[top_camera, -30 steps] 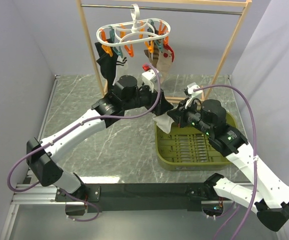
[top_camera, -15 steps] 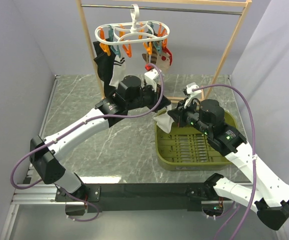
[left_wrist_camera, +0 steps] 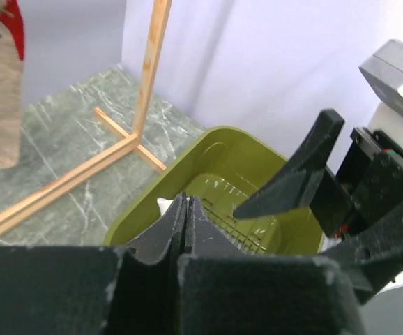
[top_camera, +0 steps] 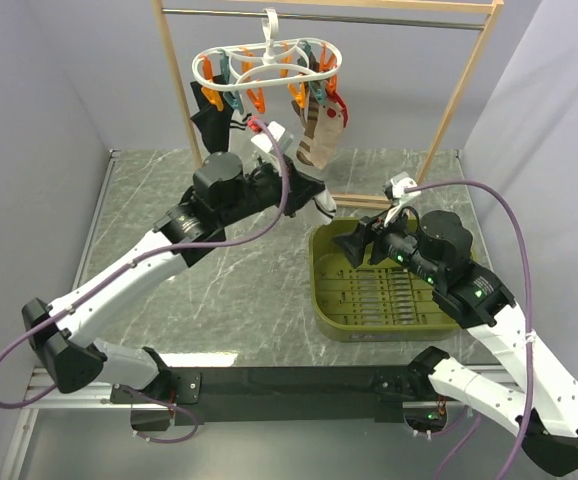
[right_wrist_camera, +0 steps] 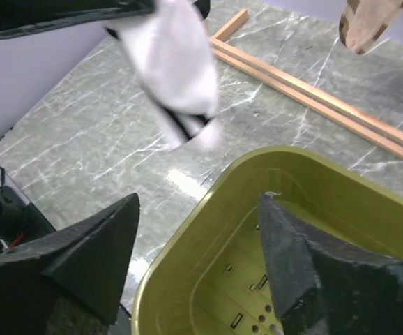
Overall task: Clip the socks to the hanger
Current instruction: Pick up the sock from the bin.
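Observation:
One white sock (right_wrist_camera: 177,70) with a dark cuff stripe hangs from my left gripper (top_camera: 321,203), whose jaws are shut on its top edge. In the left wrist view the fingertips (left_wrist_camera: 186,199) are pressed together and only a white sliver of the sock (left_wrist_camera: 163,204) shows beside them. My right gripper (right_wrist_camera: 200,202) stands open and holds nothing, over the far left corner of the green tray (right_wrist_camera: 187,244); in the top view it (top_camera: 361,240) is just right of the left gripper. The white hanger (top_camera: 267,65) with orange and teal clips hangs from the rack bar above.
The wooden rack frame (top_camera: 459,90) stands at the back, with its base bars (right_wrist_camera: 313,98) on the marble table. A black sock (top_camera: 209,115) and a brown sock (top_camera: 321,135) hang from the hanger. The green tray (top_camera: 329,300) lies front right.
My left gripper has shut on the white sock and pulled it up and left. My right gripper has opened, let the sock go and moved only slightly to the right.

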Robot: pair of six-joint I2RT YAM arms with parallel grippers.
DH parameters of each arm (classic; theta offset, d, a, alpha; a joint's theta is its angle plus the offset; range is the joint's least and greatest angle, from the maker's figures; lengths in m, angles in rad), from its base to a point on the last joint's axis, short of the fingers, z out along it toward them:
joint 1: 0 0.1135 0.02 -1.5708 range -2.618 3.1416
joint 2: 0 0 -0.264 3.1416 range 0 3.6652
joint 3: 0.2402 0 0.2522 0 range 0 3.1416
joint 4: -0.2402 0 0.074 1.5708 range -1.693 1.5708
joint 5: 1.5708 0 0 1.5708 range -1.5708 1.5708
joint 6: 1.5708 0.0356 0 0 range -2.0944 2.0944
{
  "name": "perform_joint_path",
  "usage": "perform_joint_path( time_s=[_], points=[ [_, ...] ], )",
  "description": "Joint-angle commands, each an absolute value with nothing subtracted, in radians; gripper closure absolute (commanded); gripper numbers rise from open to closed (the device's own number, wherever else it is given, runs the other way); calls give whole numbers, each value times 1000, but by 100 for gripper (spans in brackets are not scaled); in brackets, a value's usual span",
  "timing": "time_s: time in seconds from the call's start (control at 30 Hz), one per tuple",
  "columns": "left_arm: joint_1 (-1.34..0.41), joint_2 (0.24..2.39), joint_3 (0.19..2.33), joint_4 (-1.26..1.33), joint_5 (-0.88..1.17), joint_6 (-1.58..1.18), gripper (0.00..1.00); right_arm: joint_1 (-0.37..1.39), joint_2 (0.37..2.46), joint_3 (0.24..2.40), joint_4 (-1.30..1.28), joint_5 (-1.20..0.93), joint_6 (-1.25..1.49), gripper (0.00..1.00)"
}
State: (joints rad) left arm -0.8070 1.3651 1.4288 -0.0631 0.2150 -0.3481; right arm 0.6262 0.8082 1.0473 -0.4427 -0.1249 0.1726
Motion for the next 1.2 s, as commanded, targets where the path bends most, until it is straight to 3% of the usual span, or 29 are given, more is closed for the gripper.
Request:
perform_joint_path(
  time_s=[0.0, 0.23, 0.97, 1.1, 1.17],
  points=[
    [-798, 1309, 1391, -18, 238, -293, 99, 634, 817, 1091, -410, -104, 114, 24],
    [-779, 1279, 1394, -8, 248, -321, 99, 634, 920, 1135, -289, -240, 86, 18],
    [-726, 1154, 1290, 63, 331, -325, 99, 634, 1031, 1092, -3, -382, 253, 21],
    [-723, 1164, 1293, 55, 342, -334, 99, 635, 1061, 1111, 32, -379, 264, 31],
    [-723, 1166, 1290, 55, 336, -334, 99, 635, 1065, 1114, 44, -361, 268, 53]
  ],
)
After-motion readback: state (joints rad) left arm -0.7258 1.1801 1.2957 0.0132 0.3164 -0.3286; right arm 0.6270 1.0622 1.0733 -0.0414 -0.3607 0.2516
